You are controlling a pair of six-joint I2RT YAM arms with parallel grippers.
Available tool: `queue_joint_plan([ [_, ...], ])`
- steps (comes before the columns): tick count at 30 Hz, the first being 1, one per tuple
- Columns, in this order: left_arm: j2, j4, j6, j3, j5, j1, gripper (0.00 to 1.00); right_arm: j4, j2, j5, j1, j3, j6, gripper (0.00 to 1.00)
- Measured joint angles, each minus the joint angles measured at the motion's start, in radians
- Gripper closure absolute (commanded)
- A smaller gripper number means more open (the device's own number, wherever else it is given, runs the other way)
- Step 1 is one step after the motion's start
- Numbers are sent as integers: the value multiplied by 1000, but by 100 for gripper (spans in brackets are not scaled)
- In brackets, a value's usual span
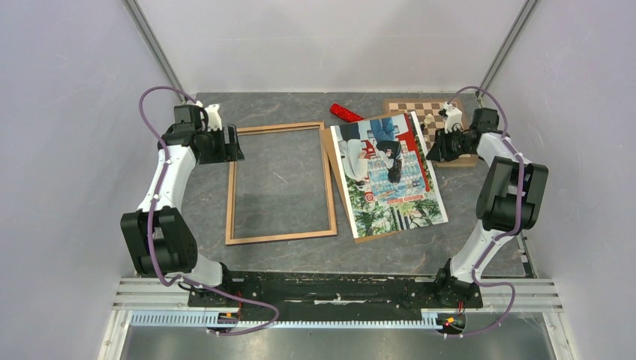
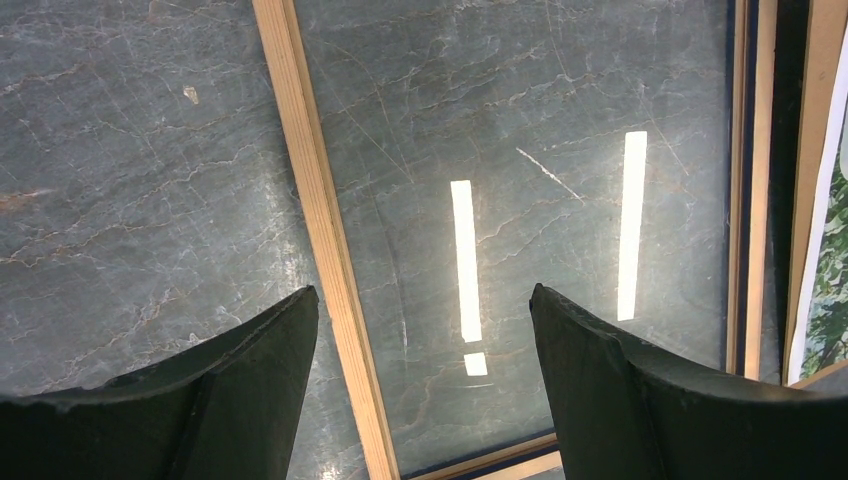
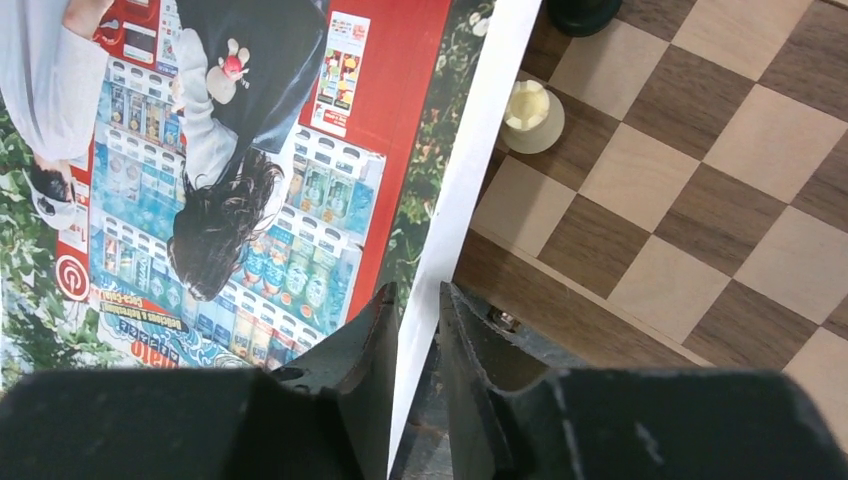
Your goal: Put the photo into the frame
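Note:
The frame point(image 1: 231, 195), light wood, lies flat on the left half of the table, and its rail point(image 2: 320, 220) runs between my left fingers in the left wrist view. My left gripper point(image 1: 234, 144) point(image 2: 424, 300) hangs wide open over the frame's far left corner, holding nothing. The photo point(image 1: 386, 172) point(image 3: 250, 150) lies picture side up to the right of the frame, its right edge over the chessboard. My right gripper point(image 1: 433, 146) point(image 3: 415, 295) straddles that white edge. Its jaws have opened to a slim gap, with a sliver of table still showing beside the paper.
A wooden chessboard point(image 1: 431, 112) point(image 3: 650, 180) with a white piece point(image 3: 532, 115) sits at the back right, partly under the photo. A red object point(image 1: 346, 112) lies behind the photo. A brown panel point(image 1: 375, 236) sticks out from under the photo's near edge.

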Motion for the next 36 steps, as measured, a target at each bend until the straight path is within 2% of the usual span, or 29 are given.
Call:
queue_joint_plan([
  [2,0,0,0,0,0,0,16,-8,0,-4,0,0,-1,51],
  [5,0,0,0,0,0,0,16,-13,0,-3,1,0,-5,43],
  [16,0,0,0,0,3,0,16,-7,10,3,0,0,-8,40],
  [22,0,0,0,0,4,0,16,-2,53,-1,0,0,-10,51],
  [28,0,0,0,0,4,0,16,-1,67,-23,0,0,-18,72],
  [36,0,0,0,0,3,-2,16,-2,67,-43,0,1,-18,89],
])
